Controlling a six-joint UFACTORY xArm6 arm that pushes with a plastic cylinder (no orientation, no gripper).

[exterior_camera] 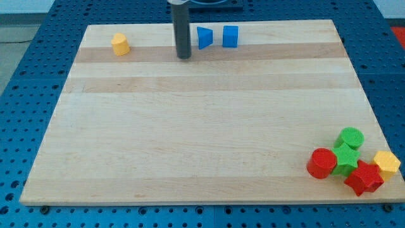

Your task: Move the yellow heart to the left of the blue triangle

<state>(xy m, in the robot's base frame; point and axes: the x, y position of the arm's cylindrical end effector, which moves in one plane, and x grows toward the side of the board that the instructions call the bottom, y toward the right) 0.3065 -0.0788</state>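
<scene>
Yellow heart (120,44) is seen near the top-left corner of the wooden board (202,120), well apart from the blue triangle (204,37), which is taken as the landmark for everything else. The heart's outline is small and is only roughly made out as a heart. It lies far toward the view's left of the triangle, at almost the same height in the view.

Just beside the triangle, on its left, the dark rod is seen standing upright, with my tip (184,57) placed slightly below the triangle's level; rod and triangle do not touch. The tip is thus located between the heart and the triangle, much nearer to the triangle. No jaws are fitted to the rod, so no jaw state can be given.

A blue cube (230,37) is set close to the triangle on its right, a narrow gap being visible between them.

Far from the triangle, toward the view's bottom right corner, a cluster of blocks is gathered: a green cylinder (350,137), a green star (346,157), a red cylinder (322,163), a red star (364,178) and a second yellow block (386,163), whose shape cannot be made out. These are packed against one another.
</scene>
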